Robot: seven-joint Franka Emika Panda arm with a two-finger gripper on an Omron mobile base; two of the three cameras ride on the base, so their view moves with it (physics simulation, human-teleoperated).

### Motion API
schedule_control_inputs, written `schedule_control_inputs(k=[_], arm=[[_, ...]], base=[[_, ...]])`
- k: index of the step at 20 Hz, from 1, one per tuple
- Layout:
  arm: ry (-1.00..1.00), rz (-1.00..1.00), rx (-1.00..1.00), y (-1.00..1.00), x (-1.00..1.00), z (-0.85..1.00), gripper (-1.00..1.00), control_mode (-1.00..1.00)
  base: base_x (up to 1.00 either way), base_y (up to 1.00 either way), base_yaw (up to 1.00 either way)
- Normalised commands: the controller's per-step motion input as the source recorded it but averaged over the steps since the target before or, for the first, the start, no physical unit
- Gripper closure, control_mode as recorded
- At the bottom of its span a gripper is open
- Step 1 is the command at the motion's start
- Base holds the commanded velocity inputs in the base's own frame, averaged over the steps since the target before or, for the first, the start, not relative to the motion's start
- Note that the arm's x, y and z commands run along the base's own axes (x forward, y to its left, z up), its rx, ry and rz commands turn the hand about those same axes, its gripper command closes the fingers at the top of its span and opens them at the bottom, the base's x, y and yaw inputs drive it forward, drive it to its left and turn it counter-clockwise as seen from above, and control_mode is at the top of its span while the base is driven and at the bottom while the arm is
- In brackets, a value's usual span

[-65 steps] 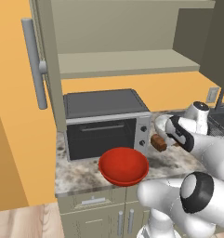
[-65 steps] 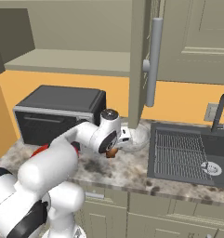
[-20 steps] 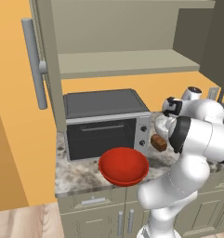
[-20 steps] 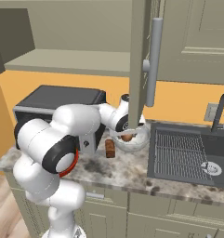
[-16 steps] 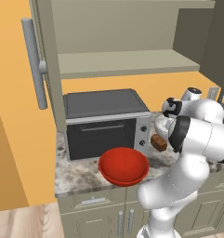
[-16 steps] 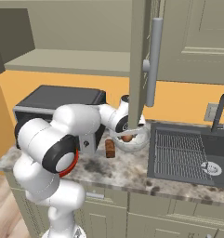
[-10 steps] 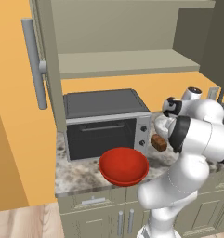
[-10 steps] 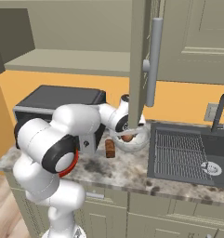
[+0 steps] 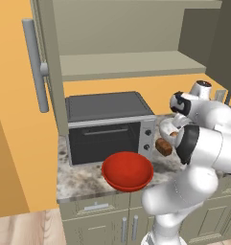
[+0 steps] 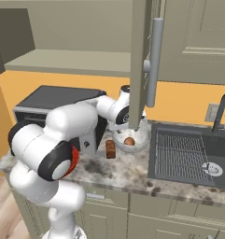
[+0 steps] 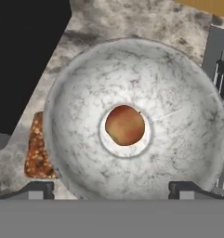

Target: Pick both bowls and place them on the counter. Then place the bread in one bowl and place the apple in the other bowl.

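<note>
The grey-white marbled bowl (image 11: pixel 132 116) stands on the counter (image 10: pixel 123 173) with the red apple (image 11: pixel 125 124) lying free at its centre. My gripper (image 11: pixel 113 189) hovers straight above the bowl, open, its fingertips (image 11: pixel 39 189) spread wide on either side of the apple and not touching it. The brown bread (image 11: pixel 39 153) lies on the counter just outside the bowl's rim. From the right base view the bowl (image 10: pixel 141 140), apple (image 10: pixel 129 141) and bread (image 10: pixel 110 149) sit beside the sink. The glossy red bowl (image 9: pixel 127 170) stands at the counter's front edge, with the bread (image 9: pixel 163 147) behind it to the right.
A dark toaster oven (image 9: pixel 107 125) stands at the back left of the counter. An open cabinet door (image 10: pixel 141 60) hangs just in front of my hand. The dark sink basin (image 10: pixel 188 151) with its faucet (image 10: pixel 221 112) lies right of the marbled bowl.
Since the oldest frames my hand has swung right from beside the bread to above the marbled bowl. Over the last second the arm has lifted the hand a little.
</note>
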Motion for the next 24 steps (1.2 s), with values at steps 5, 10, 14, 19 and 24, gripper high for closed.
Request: schedule_control_inputs(k=[5,10,14,19,24], arm=[[0.01,0.00,0.01,0.17,-0.59,0.11,-1.00,-1.00],[0.06,0.00,0.00,0.37,-0.38,-0.03,-1.00,-1.00],[0.10,0.00,0.00,0.51,-0.10,-0.05,-1.00,-1.00],[0.04,0.00,0.00,0.24,-0.02,-0.12,-1.00,-1.00],[0.01,0.00,0.04,0.00,-0.11,-0.25,-1.00,-1.00]], base=[[0.00,0.00,0.00],[0.00,0.00,0.00],[0.00,0.00,0.00],[0.00,0.00,0.00],[0.00,0.00,0.00]])
